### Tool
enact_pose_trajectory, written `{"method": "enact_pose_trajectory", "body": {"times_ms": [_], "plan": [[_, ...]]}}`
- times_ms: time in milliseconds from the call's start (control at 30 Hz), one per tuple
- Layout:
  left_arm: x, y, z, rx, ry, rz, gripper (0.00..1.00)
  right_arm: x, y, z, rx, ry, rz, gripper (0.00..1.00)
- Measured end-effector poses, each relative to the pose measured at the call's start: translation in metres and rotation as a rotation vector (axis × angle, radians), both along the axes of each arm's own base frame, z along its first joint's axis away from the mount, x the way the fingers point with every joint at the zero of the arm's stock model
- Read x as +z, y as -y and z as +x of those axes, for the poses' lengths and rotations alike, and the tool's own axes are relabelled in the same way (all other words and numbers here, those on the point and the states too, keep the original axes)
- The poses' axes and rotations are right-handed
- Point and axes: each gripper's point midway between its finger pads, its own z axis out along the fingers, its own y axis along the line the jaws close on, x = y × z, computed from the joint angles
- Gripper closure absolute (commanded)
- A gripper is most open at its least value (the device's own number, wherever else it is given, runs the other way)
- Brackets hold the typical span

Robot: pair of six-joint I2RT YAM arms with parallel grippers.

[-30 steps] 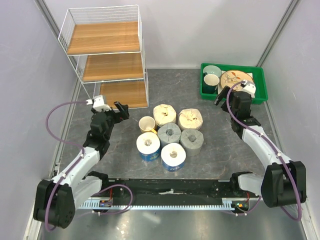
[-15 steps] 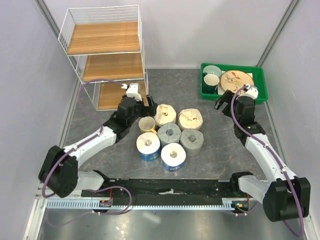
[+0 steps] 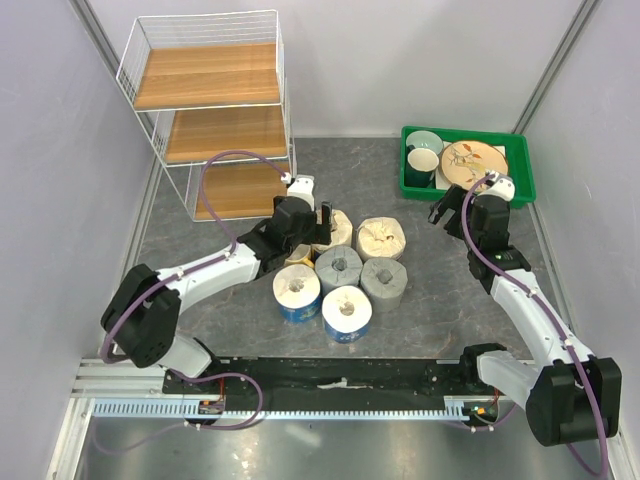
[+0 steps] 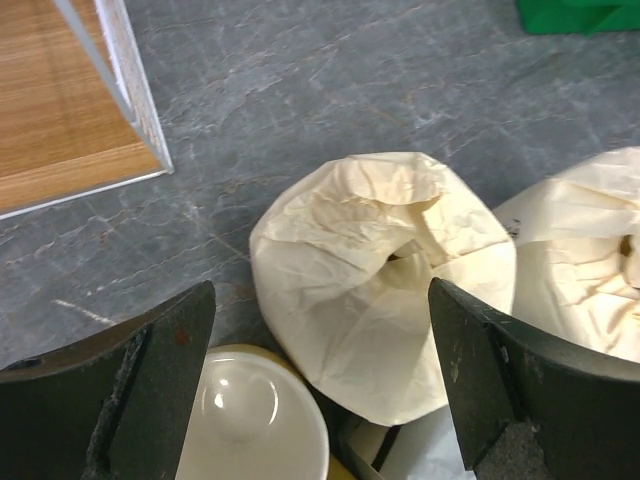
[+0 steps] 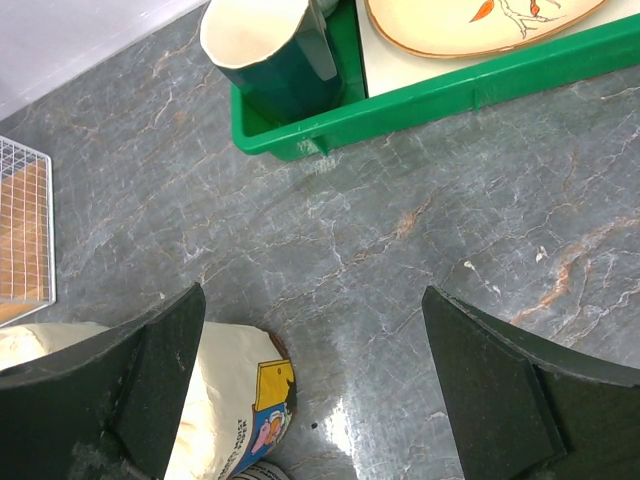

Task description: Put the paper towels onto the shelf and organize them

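Pale lilac walls boxed in a grey, marble-veined surface (image 3: 200, 290). At its far-left corner stood the shelf (image 3: 215, 120), a white wire rack with three stepped wooden boards. At the far-right corner sat a green tray (image 3: 524, 180) holding a patterned plate (image 3: 472, 158), a dark green mug (image 3: 421, 167) and a pale cup (image 3: 428, 142). All six paper towels (image 3: 338, 267) stood on end in a tight cluster mid-surface, close to the shelf's lowest board, with a yellow mug (image 4: 250, 415) tucked against them. The left hand (image 3: 314, 215) hovered over a cream roll (image 4: 380, 270), fingers spread wide to either side and gripping nothing. The right hand (image 5: 312, 300) hung open above the grey surface, just short of the tray.
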Motion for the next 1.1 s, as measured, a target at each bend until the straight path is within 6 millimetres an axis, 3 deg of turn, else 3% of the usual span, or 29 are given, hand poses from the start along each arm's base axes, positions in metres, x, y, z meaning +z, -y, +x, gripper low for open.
{"method": "enact_pose_trajectory", "body": {"times_ms": [300,767,1100], "plan": [[-0.012,-0.006,0.013,0.060,-0.019,0.080,0.16,-0.003,-0.002,-0.002,0.016,-0.010,-0.004,0.02],[-0.021,0.005,0.028,0.060,-0.036,0.112,0.26,0.001,-0.002,-0.005,0.024,-0.003,-0.009,0.02],[-0.030,0.009,0.029,0.034,-0.067,0.109,0.46,0.001,-0.003,-0.006,0.030,-0.005,-0.012,0.02]]}}
